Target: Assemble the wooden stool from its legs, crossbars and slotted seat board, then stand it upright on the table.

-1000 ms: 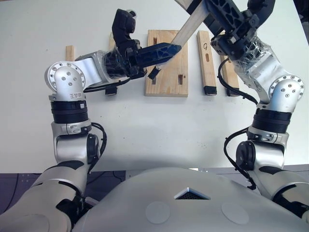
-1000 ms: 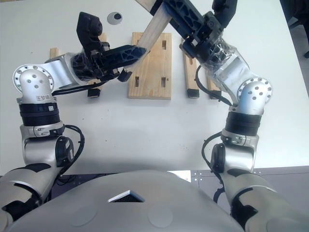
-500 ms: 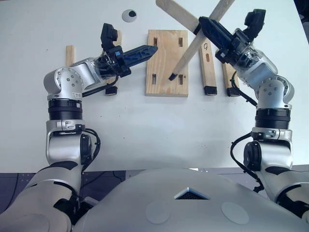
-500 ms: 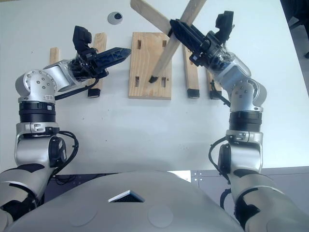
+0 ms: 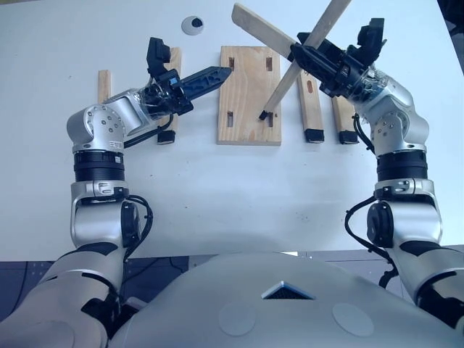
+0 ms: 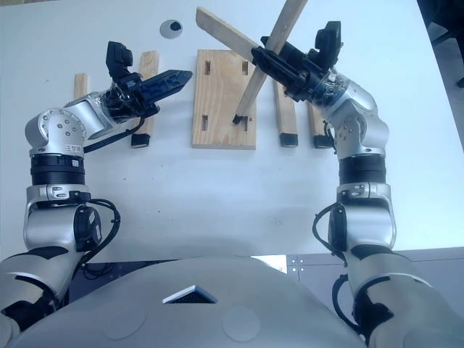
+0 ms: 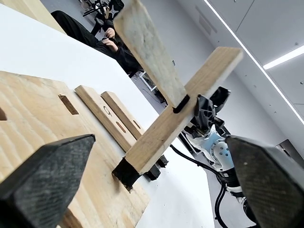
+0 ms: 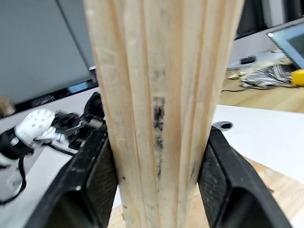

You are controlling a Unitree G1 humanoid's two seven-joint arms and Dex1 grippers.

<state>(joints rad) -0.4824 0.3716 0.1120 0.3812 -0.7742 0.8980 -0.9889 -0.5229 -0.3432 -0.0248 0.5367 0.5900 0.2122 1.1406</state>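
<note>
Stool leg [image 5: 288, 77] with crossbar [image 5: 257, 24] notched across it: clamped mid-length in the right gripper [image 5: 308, 54]. Long axis slanting down from beyond the fingers to a black-capped foot, below and to that gripper's left, on the seat board [image 5: 243, 94] at its near right slot [image 5: 272, 121]; seated or not, cannot tell. Judged to need tipping upright over that slot. Left gripper [image 5: 223, 72] spread wide, empty, off the board's far left corner, farther from the foot. Since a second ago: drawn back from the leg's lower end, foot swung across from the board's left side.
</note>
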